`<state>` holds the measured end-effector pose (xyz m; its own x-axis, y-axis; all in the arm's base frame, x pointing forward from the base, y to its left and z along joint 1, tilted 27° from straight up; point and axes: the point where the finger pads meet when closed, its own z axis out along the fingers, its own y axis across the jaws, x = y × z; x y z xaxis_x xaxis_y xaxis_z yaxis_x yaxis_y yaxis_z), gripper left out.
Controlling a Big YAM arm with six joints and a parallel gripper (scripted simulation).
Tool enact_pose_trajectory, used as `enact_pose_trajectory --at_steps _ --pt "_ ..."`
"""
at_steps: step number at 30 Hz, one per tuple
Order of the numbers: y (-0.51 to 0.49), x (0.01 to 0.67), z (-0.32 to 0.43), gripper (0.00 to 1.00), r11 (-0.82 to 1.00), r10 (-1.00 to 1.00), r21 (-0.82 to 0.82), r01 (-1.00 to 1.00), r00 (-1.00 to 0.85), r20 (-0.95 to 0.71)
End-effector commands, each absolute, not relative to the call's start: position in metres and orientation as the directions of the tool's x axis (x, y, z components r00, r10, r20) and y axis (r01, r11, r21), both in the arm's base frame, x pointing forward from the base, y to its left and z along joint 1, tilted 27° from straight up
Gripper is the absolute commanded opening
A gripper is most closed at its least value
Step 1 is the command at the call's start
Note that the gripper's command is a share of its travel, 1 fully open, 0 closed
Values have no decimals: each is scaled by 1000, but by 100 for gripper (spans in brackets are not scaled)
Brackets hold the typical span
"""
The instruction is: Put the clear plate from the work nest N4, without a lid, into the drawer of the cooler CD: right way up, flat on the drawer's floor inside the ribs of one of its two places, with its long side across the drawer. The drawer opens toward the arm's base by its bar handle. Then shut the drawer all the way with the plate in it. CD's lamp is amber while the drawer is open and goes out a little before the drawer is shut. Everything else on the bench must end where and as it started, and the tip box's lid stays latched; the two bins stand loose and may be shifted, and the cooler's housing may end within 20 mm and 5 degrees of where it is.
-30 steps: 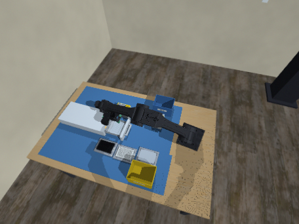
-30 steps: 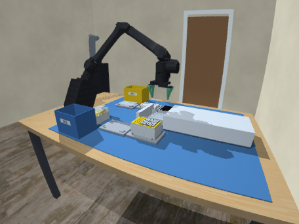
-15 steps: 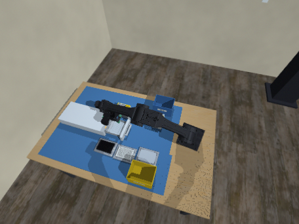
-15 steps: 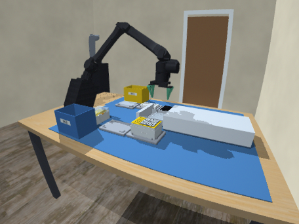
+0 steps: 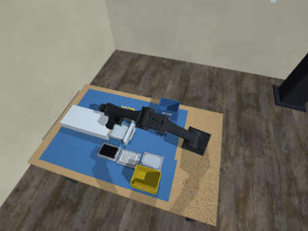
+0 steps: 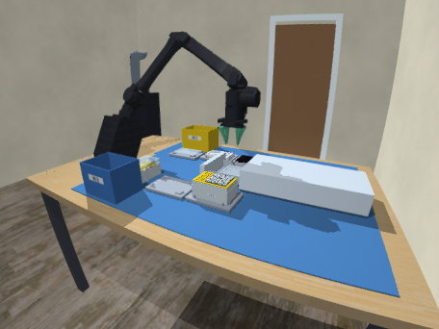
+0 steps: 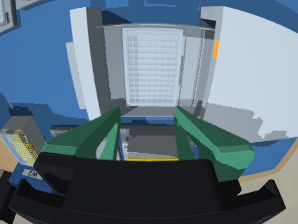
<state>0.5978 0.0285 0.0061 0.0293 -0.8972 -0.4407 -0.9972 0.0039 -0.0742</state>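
On the blue mat (image 5: 67, 148), the cooler CD (image 5: 84, 121) has its drawer (image 7: 87, 63) open, the clear plate (image 7: 153, 63) flat inside. The gripper (image 7: 148, 137) hovers above, fingers half-closed on nothing. Push the bar handle squarely. The wrist view shows the amber lamp (image 7: 216, 50)

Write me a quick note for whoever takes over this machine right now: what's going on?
Gripper: half open, holding nothing, hanging above the drawer.
Clear plate: lying flat in the open drawer of the white cooler, long side across.
Amber lamp: lit.
Done: drawer opened, plate in.
Left: push the drawer fully shut by its handle; disturb nothing else.
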Motion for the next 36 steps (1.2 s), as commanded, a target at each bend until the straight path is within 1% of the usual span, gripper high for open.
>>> enact_pose_trajectory --at_steps 1,34,36 --pt "8 595 23 0 21 -898 -123 -992 36 -439" --pt "19 476 -5 0 18 -898 -116 -993 35 -440" --pt "19 476 -5 0 18 -898 -116 -993 35 -440"
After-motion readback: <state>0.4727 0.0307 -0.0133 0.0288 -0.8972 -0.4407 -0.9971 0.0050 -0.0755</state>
